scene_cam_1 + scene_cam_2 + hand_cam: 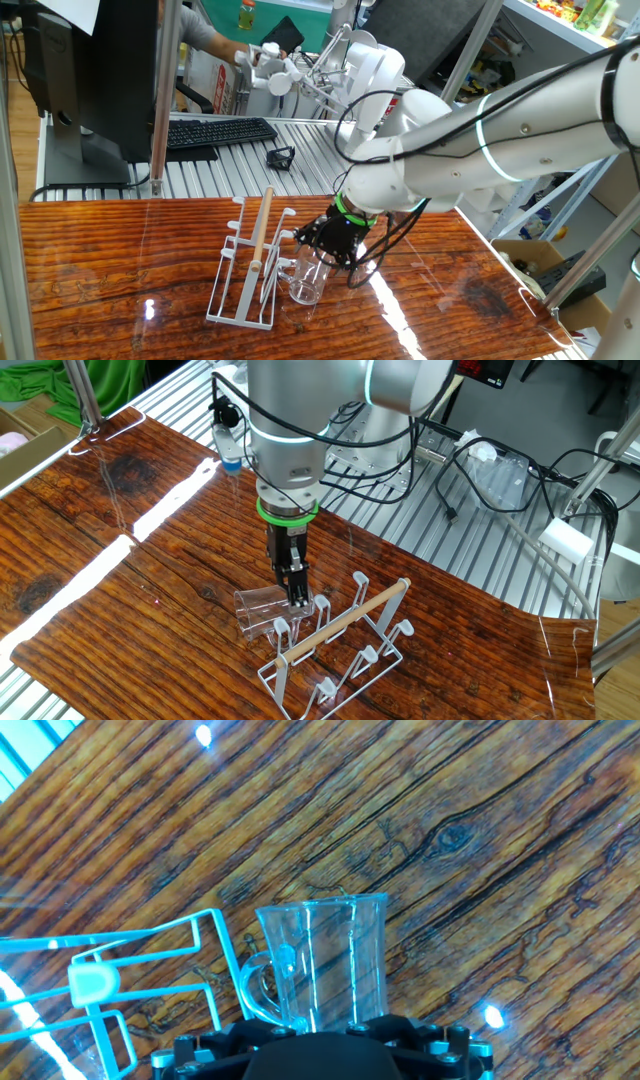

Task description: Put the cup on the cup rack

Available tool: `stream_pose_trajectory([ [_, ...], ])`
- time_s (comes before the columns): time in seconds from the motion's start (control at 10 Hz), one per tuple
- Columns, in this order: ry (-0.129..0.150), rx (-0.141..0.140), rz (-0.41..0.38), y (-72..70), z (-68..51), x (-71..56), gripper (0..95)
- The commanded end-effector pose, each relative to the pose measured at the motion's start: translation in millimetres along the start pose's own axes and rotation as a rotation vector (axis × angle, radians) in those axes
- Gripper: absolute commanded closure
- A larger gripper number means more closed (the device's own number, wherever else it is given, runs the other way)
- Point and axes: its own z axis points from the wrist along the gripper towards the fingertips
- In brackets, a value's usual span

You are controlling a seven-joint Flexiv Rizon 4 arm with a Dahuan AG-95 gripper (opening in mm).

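The clear cup (262, 610) hangs tilted on an outer peg of the white wire cup rack (340, 650), which stands on the wooden desk (120, 560). The hand (292, 582) points down just beside the cup's base, its fingers spread wide and pinching nothing.
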Motion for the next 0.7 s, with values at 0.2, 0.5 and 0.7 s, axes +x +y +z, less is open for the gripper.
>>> stream_pose_trajectory([
  [0.2,0.005,0.007,-0.017,-0.9,0.7,0.5,0.0],
  [0.5,0.015,0.006,-0.035,-0.9,0.7,0.5,0.0],
  [0.7,0.029,0.009,-0.043,-0.9,0.7,0.5,0.0],
])
